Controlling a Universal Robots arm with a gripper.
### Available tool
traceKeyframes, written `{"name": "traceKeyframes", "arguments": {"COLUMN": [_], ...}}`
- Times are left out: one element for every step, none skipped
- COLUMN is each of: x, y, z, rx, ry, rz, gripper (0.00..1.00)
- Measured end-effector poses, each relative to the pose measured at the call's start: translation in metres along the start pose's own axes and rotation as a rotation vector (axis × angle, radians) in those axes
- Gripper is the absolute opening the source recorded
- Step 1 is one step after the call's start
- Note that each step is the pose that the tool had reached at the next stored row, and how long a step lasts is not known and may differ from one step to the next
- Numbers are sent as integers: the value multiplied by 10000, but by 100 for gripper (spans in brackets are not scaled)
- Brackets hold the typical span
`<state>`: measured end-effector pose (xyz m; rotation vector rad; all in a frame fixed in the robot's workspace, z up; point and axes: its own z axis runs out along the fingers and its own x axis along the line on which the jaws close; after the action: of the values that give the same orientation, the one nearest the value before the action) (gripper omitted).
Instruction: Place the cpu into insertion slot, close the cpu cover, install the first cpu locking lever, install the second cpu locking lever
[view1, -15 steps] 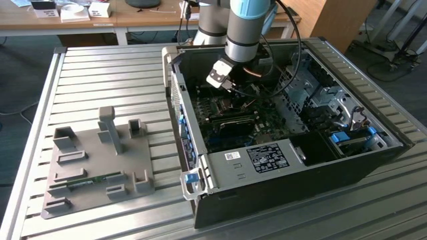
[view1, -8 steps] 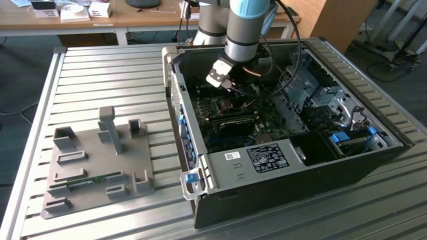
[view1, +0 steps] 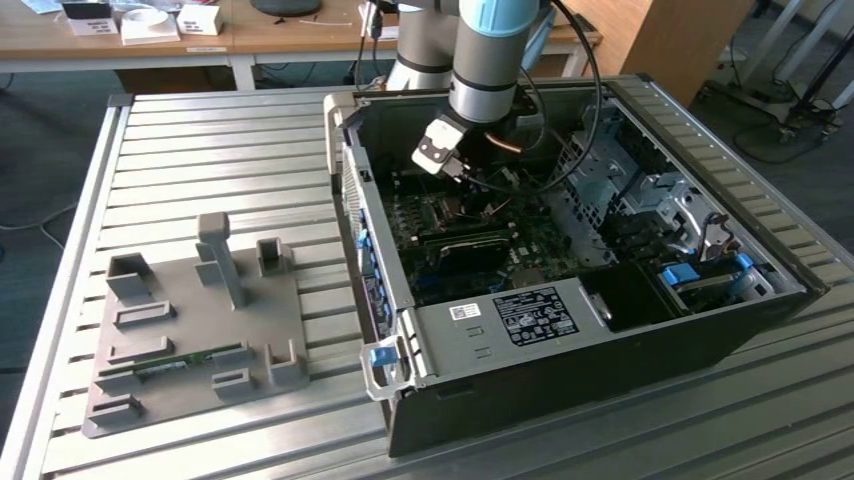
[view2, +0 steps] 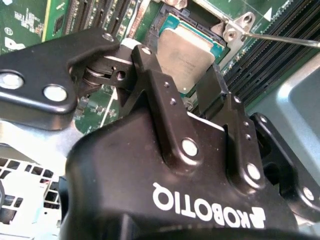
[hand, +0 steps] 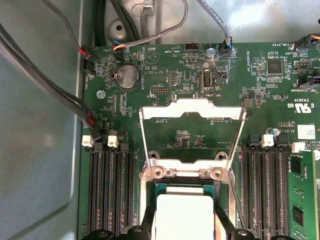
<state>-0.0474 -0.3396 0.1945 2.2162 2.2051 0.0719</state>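
While reaching down into the open black computer case (view1: 574, 395), gripping the cpu (hand: 182, 212), a small flat square chip with a silver-grey metal top, between the two black fingers (hand: 148, 222) of the gripper (hand: 185, 220). Closing to a narrow gap no wider than the chip, pressing against two opposite chip edges. Showing the same grasp in the second wrist view, with the gripper (view2: 175, 62) straddling the cpu (view2: 187, 47) and one of the fingers (view2: 150, 65) lying just beside its edge. Holding the chip within the insertion slot (hand: 144, 191), the small square dark socket with a silver metal rim on the green motherboard (hand: 165, 75), between banks of long narrow black memory slots (hand: 110, 190). Leaving full seating unclear. Keeping clear of the cpu cover (hand: 192, 106), a square silver metal frame plate with a square cut-out centre, swung up on its hinge and standing open.

In the exterior view, hanging the gripper (view1: 454, 170) at about eleven o'clock inside the case. Resting the case on a slatted aluminium table (view1: 200, 130), with a grey moulded fixture plate (view1: 187, 300) lying at nine o'clock of the case, well apart, carrying a long green memory stick (view1: 167, 367) near its six o'clock edge.
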Motion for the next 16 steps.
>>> {"name": "traceKeyframes", "arguments": {"x": [1, 1, 1, 1, 2, 4, 6, 7, 7, 7, 7, 7, 6, 5, 4, 3], "y": [0, 0, 0, 0, 0, 0, 0, 0, 0, 0, 0, 0, 0, 0, 0, 0], "z": [0, 0, 0, 0, 0, 0, 0, 1, 1, 1, 0, 1, 1, 0, 0, 0], "rx": [0, 0, 0, 0, 0, 0, 0, 0, 0, 0, 1, 0, 1, 2, 3, 4], "ry": [0, 0, 0, 0, 0, -1, 0, 0, 0, 0, 1, 2, 3, 3, 5, 7], "rz": [0, 0, 0, 0, 0, 1, 1, 0, 0, -4, -17, -35, -57, -85, -119, -159], "gripper": [54, 54, 54, 54, 54, 54, 54, 54, 54, 54, 54, 54, 54, 54, 54, 54]}}
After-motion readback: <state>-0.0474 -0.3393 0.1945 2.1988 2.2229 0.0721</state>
